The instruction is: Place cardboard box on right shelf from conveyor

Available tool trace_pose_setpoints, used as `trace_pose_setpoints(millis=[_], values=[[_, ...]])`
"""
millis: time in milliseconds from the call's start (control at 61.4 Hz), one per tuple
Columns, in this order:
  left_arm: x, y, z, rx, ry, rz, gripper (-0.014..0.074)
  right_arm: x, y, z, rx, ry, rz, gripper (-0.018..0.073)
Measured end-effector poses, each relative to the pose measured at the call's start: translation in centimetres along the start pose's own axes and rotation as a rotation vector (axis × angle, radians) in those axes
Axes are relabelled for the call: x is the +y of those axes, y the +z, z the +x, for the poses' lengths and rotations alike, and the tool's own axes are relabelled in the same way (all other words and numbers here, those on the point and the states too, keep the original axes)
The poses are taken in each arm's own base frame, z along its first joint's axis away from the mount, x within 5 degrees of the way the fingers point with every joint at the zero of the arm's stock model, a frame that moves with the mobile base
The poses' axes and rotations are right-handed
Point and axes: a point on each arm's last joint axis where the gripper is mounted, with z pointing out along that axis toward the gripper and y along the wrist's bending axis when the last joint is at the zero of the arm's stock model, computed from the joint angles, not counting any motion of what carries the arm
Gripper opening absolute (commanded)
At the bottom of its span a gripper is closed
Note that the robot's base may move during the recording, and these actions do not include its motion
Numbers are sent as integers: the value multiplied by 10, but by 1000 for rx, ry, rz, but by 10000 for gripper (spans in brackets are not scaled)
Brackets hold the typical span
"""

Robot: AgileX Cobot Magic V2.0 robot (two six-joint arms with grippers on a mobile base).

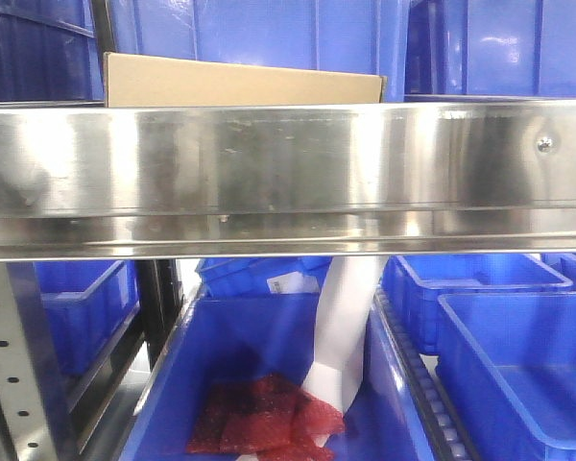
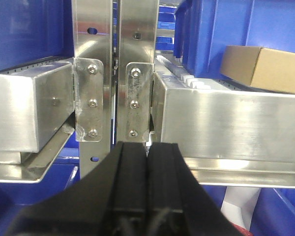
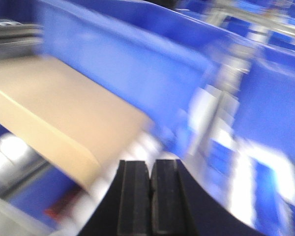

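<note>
The tan cardboard box [image 1: 242, 81] lies on the right shelf behind its shiny steel front rail [image 1: 288, 173], in front of blue bins. The left wrist view shows the cardboard box [image 2: 265, 68] on the shelf at the upper right, above the steel rail [image 2: 236, 123]. My left gripper [image 2: 147, 147] is shut and empty, below and left of the box, facing the rack uprights. In the blurred right wrist view the box [image 3: 59, 113] fills the left side. My right gripper [image 3: 150, 164] is shut with nothing in it, just right of the box's near corner. The conveyor is out of view.
Blue plastic bins [image 1: 504, 346] sit on the lower level, one holding red bubble wrap [image 1: 269, 418] and a white sheet [image 1: 346, 336]. Grey perforated uprights [image 2: 115, 73] stand ahead of the left gripper. More blue bins [image 3: 137, 64] stand behind the box.
</note>
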Motion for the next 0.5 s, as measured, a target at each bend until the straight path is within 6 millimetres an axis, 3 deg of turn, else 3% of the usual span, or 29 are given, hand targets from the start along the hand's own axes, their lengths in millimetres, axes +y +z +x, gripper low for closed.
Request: trace_pose_setpoints(millis=[244,505], values=[[0,0,0,0,0,0,-119,-9,-60,81,-43,139,195,35],[0,0,0,0,0,0,-119,4,-92,151,-108,187,310,35]])
